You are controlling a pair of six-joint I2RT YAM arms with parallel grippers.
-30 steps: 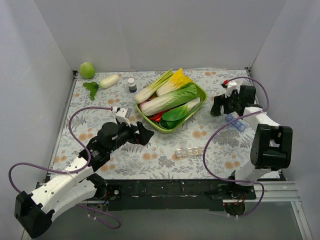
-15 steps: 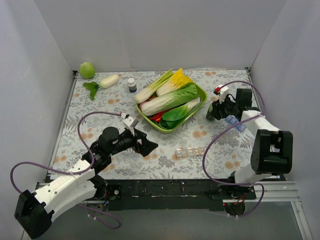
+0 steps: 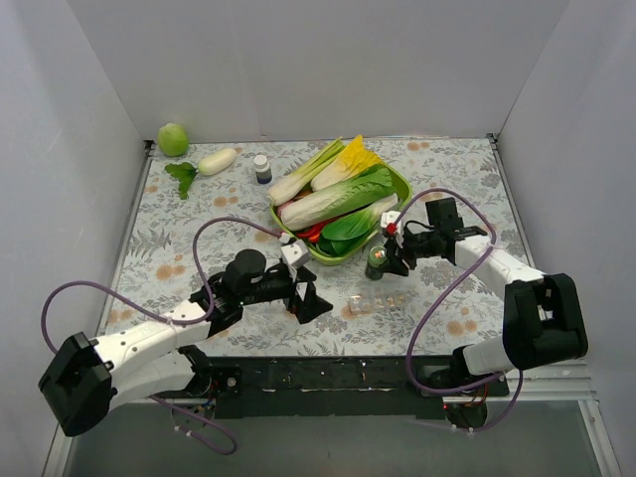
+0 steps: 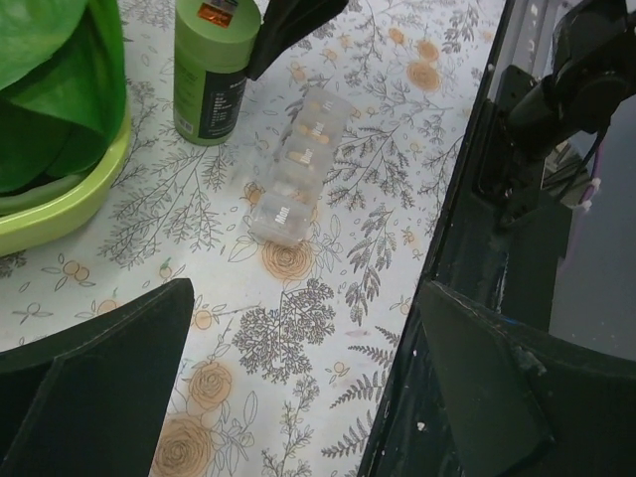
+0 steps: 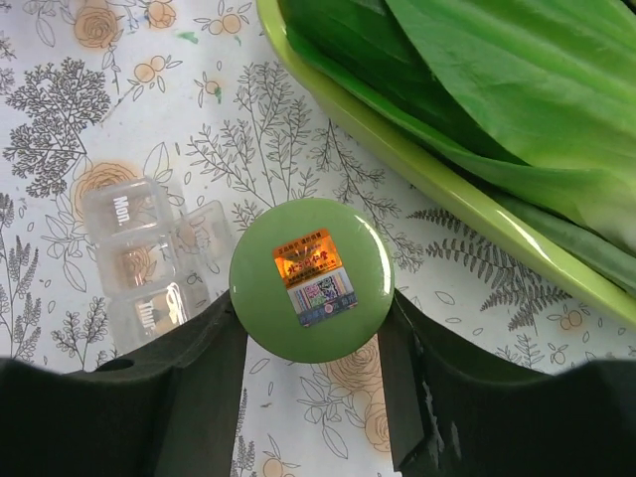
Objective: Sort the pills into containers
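The clear pill-organizer strip [image 3: 379, 298] lies on the flowered cloth in front of the green tray. It also shows in the left wrist view [image 4: 296, 169] and the right wrist view [image 5: 147, 260]. My right gripper [image 3: 382, 260] is shut on a small green bottle [image 3: 377, 263] standing just behind the strip. Its fingers [image 5: 204, 383] press both sides of the stickered green cap [image 5: 311, 278]. My left gripper [image 3: 306, 301] is open and empty, low over the cloth left of the strip. Its fingers [image 4: 99, 363] frame bare cloth. No loose pills show.
A green tray [image 3: 397, 185] of leafy vegetables stands behind the bottle; its rim [image 5: 397, 129] is close to my right fingers. A small white bottle [image 3: 262, 169], a radish [image 3: 217, 161] and a green ball [image 3: 173, 139] sit at the back left. The black table edge [image 4: 497, 199] is near.
My right gripper has swung from the far right to the middle, holding the green bottle beside the strip. My left gripper has moved right, toward the strip.
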